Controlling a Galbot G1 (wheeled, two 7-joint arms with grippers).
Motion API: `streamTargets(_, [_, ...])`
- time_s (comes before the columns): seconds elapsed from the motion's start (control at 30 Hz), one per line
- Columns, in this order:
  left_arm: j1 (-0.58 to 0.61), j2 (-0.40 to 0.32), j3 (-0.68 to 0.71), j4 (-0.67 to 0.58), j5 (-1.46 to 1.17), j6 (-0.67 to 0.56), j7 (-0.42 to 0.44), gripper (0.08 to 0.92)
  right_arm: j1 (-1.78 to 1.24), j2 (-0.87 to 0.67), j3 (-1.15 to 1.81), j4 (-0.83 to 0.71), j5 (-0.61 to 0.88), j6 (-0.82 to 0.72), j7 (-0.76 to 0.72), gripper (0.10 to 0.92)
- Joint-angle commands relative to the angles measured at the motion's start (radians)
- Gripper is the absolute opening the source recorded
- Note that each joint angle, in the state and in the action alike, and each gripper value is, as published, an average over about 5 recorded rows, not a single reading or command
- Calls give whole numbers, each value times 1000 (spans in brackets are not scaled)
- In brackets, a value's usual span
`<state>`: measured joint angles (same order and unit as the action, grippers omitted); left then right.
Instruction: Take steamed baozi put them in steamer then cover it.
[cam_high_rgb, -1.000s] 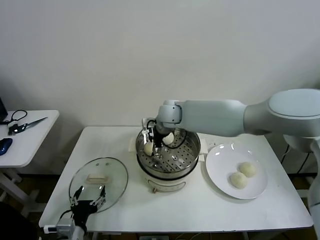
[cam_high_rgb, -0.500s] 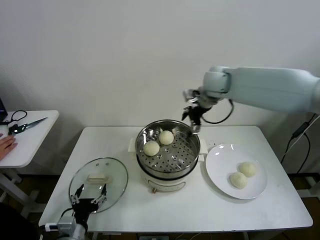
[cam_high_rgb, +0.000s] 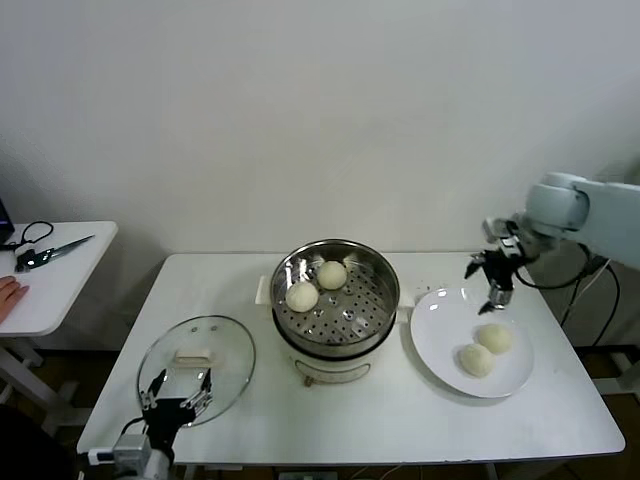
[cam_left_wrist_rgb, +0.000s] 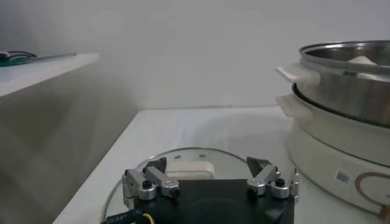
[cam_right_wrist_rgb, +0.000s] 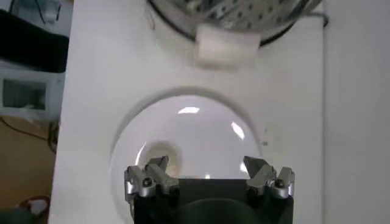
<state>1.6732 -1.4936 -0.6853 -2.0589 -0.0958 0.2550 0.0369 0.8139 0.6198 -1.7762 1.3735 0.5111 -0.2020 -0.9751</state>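
The steamer (cam_high_rgb: 338, 300) stands mid-table with two baozi inside, one at its left (cam_high_rgb: 302, 296) and one at its back (cam_high_rgb: 331, 274). Two more baozi (cam_high_rgb: 494, 338) (cam_high_rgb: 476, 360) lie on the white plate (cam_high_rgb: 440, 335) to the right. My right gripper (cam_high_rgb: 490, 285) is open and empty, above the plate's far edge. In the right wrist view it (cam_right_wrist_rgb: 209, 176) hangs over the plate (cam_right_wrist_rgb: 201, 137) with one baozi (cam_right_wrist_rgb: 163, 153) by a fingertip. The glass cover (cam_high_rgb: 198, 355) lies at the front left. My left gripper (cam_high_rgb: 177, 392) is open over its near edge; the left wrist view shows the cover's handle (cam_left_wrist_rgb: 190, 168) between the open jaws.
A side table (cam_high_rgb: 50, 275) at the left holds scissors (cam_high_rgb: 48, 251), and a person's hand (cam_high_rgb: 8, 292) rests on it. The steamer's side handle (cam_right_wrist_rgb: 226, 44) shows in the right wrist view. The steamer (cam_left_wrist_rgb: 347, 97) also fills the side of the left wrist view.
My right arm has swung from the steamer, where it left a baozi, up and across to the right. It is now over the plate. The left gripper has not moved.
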Motion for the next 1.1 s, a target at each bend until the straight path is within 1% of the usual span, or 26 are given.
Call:
streamTargets(0.03, [11, -1, -4, 2, 0, -7, -1, 823, -282, -133, 162, 18, -177, -26, 49, 823])
streamTargets(0.2, [18, -1, -3, 3, 0, -10, -1, 823, -397, -118, 258, 10, -199, -56, 85, 823])
streamTargets(0.67, [25, -1, 1, 3, 3, -12, -1, 823, -522, -74, 344, -20, -244, -91, 128, 823])
streamTargets(0.83, [24, -1, 1, 3, 3, -11, 0, 823, -574, -64, 394, -42, -280, -95, 138, 821])
streamTargets(1.1, [21, -2, 1, 6, 4, -11, -1, 823, -597, -42, 427, -60, -307, -95, 162, 756])
